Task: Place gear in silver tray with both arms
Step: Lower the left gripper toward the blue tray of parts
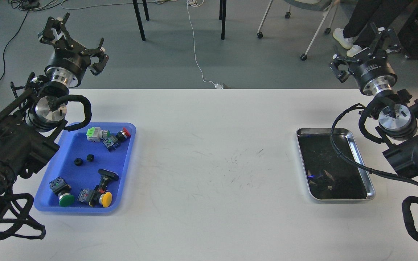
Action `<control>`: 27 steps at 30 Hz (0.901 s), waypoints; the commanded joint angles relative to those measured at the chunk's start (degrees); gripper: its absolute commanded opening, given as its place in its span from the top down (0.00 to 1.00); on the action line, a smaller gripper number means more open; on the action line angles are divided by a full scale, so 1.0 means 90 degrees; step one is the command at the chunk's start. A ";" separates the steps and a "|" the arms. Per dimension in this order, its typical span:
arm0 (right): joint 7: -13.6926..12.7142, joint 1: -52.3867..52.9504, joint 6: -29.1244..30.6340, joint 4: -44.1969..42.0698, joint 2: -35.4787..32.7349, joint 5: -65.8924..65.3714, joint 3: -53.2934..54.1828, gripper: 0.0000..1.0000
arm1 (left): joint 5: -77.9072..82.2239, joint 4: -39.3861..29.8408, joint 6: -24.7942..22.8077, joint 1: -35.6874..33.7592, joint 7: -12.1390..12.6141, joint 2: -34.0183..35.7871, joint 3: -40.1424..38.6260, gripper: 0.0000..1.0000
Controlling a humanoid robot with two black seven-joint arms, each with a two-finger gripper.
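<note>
Two grippers are being held raised above the far corners of the white table (209, 152), and neither is touching anything. At the upper left of the frame, the left gripper (72, 40) is being shown with its black fingers spread apart, nothing being carried between them. At the upper right, the right gripper (367, 49) is likewise being shown with its fingers splayed and nothing gripped. Both arms are being seen coming in from the frame's side edges, the left arm (16, 141) from the lower left and the right arm (412, 152) from the lower right, with looped black cables being trailed along them.

Just beside the left arm, at the left of the frame, a blue tray (127, 163) is lying on the table. Several push-button switches are being held in it, among them a green-capped one (64, 197), a yellow-capped one (102, 197) and a red-capped one (123, 134). Two small black gears (84, 160) are lying near the tray's middle, apart from each other.

At the right of the frame, well apart from the blue tray, the silver tray (361, 159) is lying on the table below the right gripper. Only reflections are being shown on its dark floor, and one black cable is being draped across its right side.
</note>
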 commanded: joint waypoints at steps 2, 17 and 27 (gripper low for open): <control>0.0000 -0.0002 -0.0010 -0.0004 0.0000 0.0000 0.0001 0.01 | 0.0020 0.0001 0.0000 0.0000 0.0006 -0.0009 0.0048 0.02; 0.0068 -0.0002 -0.0020 -0.0004 0.0000 0.0000 0.0001 0.01 | 0.0029 -0.0857 -0.0312 0.0068 0.0007 0.0537 0.0184 0.02; 0.0068 -0.0002 -0.0010 -0.0004 0.0000 0.0000 0.0001 0.01 | 0.1617 -0.3015 -0.0293 0.0497 -0.0091 0.2313 0.1132 0.03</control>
